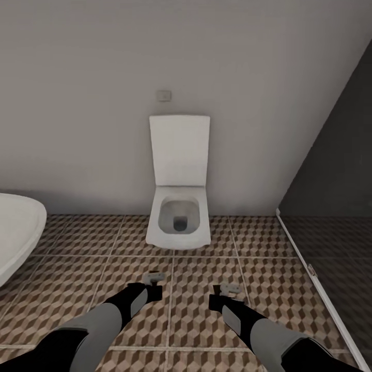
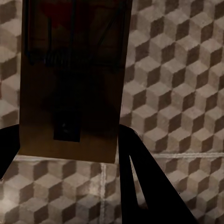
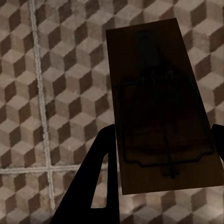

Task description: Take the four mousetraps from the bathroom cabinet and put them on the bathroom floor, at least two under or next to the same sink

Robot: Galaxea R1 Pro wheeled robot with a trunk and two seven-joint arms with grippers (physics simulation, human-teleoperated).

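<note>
Above the tiled floor point(image 1: 196, 310), at about six o'clock from the toilet point(image 1: 178, 217), both arms reached forward, each carrying a trap. The left gripper point(image 1: 150, 289) was clamped on one trap point(image 2: 72, 84); the right gripper point(image 1: 225, 297) pinched another point(image 3: 161, 107). Held flat and low, they looked ready for setting down, and a sink was nearby.

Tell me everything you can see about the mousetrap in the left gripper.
The mousetrap is a flat rectangular board, brown and wood-like, with thin dark wire parts: a coiled spring across it, a wire frame along its edges, a red patch near its far end and a small dark square near the gripper end. It sits between the left gripper's dark fingers, held above the cube-pattern floor. In the head view it looks small and pale, in front of the toilet.
</note>
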